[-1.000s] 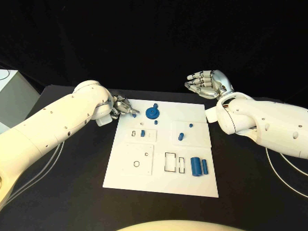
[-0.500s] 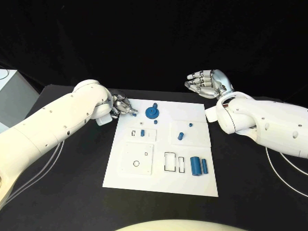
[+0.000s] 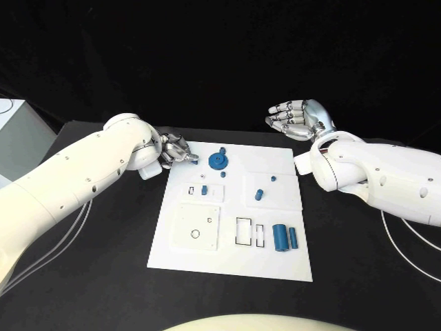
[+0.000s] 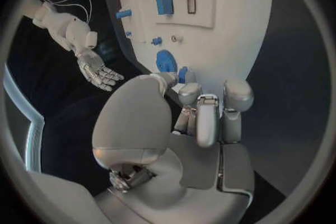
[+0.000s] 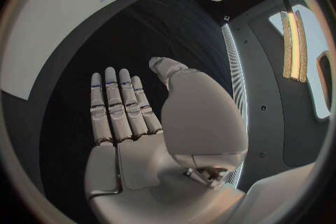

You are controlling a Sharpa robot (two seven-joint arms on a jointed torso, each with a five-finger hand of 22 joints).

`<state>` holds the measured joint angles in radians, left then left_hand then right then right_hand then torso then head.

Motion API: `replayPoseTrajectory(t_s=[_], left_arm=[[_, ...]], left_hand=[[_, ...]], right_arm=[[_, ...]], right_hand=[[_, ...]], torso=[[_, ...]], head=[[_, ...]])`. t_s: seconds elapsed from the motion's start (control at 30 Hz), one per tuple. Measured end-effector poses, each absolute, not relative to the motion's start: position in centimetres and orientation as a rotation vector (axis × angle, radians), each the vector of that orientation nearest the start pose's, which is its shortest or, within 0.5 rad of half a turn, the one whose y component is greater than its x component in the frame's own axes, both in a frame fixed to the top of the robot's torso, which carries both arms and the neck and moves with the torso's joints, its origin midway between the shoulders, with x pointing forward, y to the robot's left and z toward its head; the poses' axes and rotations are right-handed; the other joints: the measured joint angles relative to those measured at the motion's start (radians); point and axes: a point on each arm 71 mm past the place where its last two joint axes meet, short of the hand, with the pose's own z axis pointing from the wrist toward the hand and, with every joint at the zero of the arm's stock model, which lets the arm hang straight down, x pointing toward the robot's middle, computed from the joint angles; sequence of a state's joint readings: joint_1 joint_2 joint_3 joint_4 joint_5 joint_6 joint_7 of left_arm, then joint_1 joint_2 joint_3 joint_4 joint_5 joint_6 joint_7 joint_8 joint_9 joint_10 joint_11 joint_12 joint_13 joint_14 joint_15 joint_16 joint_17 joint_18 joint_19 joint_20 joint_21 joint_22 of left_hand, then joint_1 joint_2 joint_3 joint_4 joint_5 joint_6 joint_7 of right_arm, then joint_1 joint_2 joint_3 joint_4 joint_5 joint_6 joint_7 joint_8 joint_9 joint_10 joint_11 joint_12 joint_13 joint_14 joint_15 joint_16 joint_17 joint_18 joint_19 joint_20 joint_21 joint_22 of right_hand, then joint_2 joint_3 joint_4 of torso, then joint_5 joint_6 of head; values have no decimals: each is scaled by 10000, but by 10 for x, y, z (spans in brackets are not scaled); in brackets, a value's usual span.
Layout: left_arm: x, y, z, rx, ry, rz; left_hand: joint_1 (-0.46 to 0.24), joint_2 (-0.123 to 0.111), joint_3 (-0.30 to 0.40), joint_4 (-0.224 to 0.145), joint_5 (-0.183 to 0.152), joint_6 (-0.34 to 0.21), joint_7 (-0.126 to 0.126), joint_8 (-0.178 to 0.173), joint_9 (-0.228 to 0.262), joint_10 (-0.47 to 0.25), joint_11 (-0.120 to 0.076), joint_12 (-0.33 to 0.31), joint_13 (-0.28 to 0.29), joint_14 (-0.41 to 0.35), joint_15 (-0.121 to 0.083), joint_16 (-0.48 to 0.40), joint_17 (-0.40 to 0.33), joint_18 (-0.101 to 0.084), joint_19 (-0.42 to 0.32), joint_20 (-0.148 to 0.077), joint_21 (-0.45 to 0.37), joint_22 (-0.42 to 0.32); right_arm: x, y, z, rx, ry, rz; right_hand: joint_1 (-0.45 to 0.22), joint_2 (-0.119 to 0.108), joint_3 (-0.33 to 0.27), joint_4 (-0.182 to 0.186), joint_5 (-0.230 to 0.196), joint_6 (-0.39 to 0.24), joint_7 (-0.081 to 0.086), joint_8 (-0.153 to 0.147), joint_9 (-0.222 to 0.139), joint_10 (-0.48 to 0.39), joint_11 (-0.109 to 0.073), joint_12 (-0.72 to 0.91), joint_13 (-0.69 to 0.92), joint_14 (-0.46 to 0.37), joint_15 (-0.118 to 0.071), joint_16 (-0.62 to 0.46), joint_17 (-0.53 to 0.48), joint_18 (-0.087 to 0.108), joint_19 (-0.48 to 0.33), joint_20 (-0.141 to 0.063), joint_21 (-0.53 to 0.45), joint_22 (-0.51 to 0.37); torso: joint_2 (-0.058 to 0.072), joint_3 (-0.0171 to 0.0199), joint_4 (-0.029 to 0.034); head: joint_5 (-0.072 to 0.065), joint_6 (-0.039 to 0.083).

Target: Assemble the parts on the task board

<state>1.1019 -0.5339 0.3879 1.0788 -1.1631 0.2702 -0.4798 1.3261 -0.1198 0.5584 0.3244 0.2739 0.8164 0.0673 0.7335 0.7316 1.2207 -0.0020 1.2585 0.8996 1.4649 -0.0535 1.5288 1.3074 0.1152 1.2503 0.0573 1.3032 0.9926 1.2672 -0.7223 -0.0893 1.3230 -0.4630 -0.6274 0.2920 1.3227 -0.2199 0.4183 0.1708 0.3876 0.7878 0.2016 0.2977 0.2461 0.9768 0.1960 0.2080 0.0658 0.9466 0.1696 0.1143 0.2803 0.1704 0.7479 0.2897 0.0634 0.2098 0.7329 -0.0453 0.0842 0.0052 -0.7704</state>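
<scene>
Two hands flank the white task board (image 3: 233,210) mid-bench in the head view — left hand (image 3: 177,153) at its far-left corner, fingers curled, beside the blue gear (image 3: 218,161). Left wrist view: curled fingers (image 4: 208,117) hold a small blue peg. Right wrist view: right hand (image 5: 140,123) flat, spread, empty.

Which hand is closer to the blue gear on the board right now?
Left. The left hand sits at the task board's far left corner, just beside the blue gear. The right hand is raised beyond the board's far right corner, well away.

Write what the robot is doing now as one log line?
left hand: at task board far corner, by blue gear | right hand: open, off board, holding nothing
</scene>
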Motion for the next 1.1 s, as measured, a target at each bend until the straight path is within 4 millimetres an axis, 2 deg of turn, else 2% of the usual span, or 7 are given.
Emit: replayPoseTrajectory(t_s=[0.17, 0.27, 0.33, 0.77, 0.83, 0.93, 1.1], left_arm=[[568, 199, -175, -4338, 21687, -6118], [564, 198, -173, -4313, 21651, -6378], [560, 198, -172, -4276, 21669, -6551], [527, 205, -175, -3673, 21942, -6774], [521, 206, -177, -3513, 21993, -6725], [513, 207, -179, -3286, 22039, -6660], [503, 204, -179, -2830, 22022, -6575]], left_hand=[[-43, -43, 204, 38, 1, -20, -14, 46, 0, 36, -35, 0, 0, 0, 0, 0, 1, 0, 0, 0, 13, 17], [-126, -126, 395, 12, 1, -41, 6, 279, 0, 36, -35, 0, -95, 0, 0, 0, 0, 0, 1, 0, 47, 27], [-172, -81, 424, 41, 1, -123, 28, 419, 0, 36, -35, -47, -210, 0, 0, 0, 0, 0, 0, 0, 47, 16], [-374, -254, 602, -53, -1, -163, 54, 598, 2, 35, -34, -47, -99, 37, -37, 0, 0, 1, 75, -74, 126, 183], [-438, -240, 616, -45, -1, -165, 56, 599, 457, 36, -35, -6, -81, 37, -37, 10, 0, 1, 75, -74, 126, 206], [-491, -292, 631, -31, -1, -167, 58, 657, 637, 79, -77, -6, -49, 37, -37, 47, 0, 0, 112, -110, 193, 280], [-705, -429, 930, -248, -2, -157, 51, 723, 667, 146, -70, 33, -23, 1, -73, 68, 0, -1, 152, -101, 208, 349]], right_arm=[[534, -219, -164, 6925, 13234, 10596], [534, -220, -164, 6933, 13238, 10578], [534, -221, -164, 6940, 13235, 10560], [534, -227, -166, 6970, 13215, 10431], [535, -227, -166, 6975, 13212, 10411], [535, -228, -167, 6980, 13217, 10395], [534, -228, -168, 6990, 13230, 10381]], right_hand=[[0, 0, 27, -27, 111, 0, 0, 0, -7, 0, 0, 0, 0, 0, 0, 0, -38, 0, 0, 0, 0, -40], [0, 0, 27, -27, 153, 0, 0, 0, -16, 0, 0, 0, 0, 0, 0, 0, -38, 0, 0, 0, 0, -57], [0, 0, 27, -27, 152, 0, 0, 0, -16, 0, 0, 0, 1, 0, 0, 0, -46, 0, 0, 0, 0, -58], [0, 0, 55, -55, 269, 0, 0, 0, -25, 0, 0, 0, 1, 0, 0, -38, -81, 0, 1, 0, 0, -98], [0, 0, 55, -55, 269, 0, 0, 0, -25, 0, 0, 0, 2, 0, 0, -38, -81, 0, 1, 0, 0, -98], [0, 0, 55, -54, 269, 0, 0, 0, -25, 0, 0, 0, 1, 0, 0, -38, -81, -1, 1, 0, 0, -98], [0, 0, 55, -54, 269, 0, 0, 0, -25, 0, 0, 0, 2, 0, 0, -38, -80, 0, 1, 0, 0, -98]], torso=[[-11, 1, 3], [-15, 1, 9], [-17, -6, 14], [-29, -8, 25], [-29, -7, 26], [-29, -8, 27], [-18, -12, 26]], head=[[-4, -1], [-6, -1], [-6, 4], [64, 18], [87, 12], [132, -13], [196, -40]])
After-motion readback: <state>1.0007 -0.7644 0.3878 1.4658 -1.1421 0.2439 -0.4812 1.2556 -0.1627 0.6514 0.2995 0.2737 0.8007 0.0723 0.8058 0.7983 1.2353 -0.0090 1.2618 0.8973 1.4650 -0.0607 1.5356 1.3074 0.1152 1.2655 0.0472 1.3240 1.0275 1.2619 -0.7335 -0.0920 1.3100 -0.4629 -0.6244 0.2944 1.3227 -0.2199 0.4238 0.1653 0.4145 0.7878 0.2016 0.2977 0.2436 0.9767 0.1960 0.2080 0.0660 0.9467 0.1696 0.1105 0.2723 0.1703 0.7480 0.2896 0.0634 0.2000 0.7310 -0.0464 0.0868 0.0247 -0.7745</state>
